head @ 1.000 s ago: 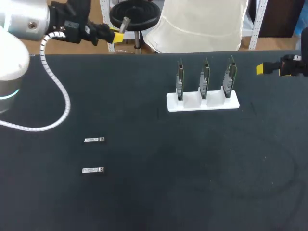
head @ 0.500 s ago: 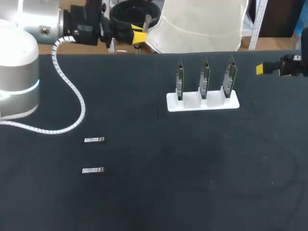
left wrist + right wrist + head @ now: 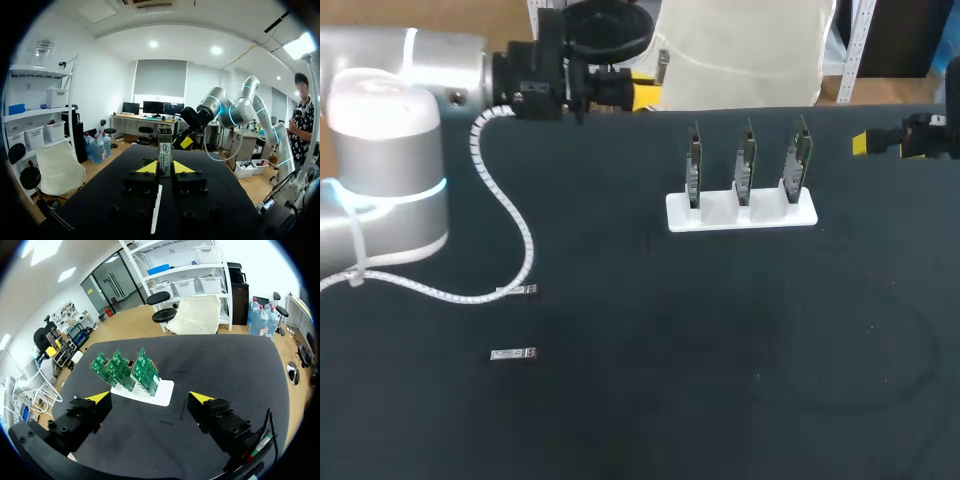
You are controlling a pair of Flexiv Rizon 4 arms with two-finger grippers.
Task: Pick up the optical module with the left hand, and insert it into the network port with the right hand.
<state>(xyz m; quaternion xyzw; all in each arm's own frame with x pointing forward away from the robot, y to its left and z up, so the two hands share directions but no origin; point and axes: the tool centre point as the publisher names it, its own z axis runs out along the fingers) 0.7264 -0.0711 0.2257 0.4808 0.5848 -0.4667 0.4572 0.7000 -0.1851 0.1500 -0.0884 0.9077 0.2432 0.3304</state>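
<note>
Black table fills the frame. My left arm enters from the upper left. White rack, right of centre, holds three green boards. Left pincer, top centre, clamps an upright optical module. Right pincer, upper right edge, fingers spread apart. Two more modules lie at lower left.

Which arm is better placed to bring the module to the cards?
Left: the left gripper holds the optical module off the table; the right gripper hangs open and empty near the cards.

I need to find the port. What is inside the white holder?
Three green boards stand upright in the white holder, one per slot. Their bottom edges are hidden inside the slots.
</note>
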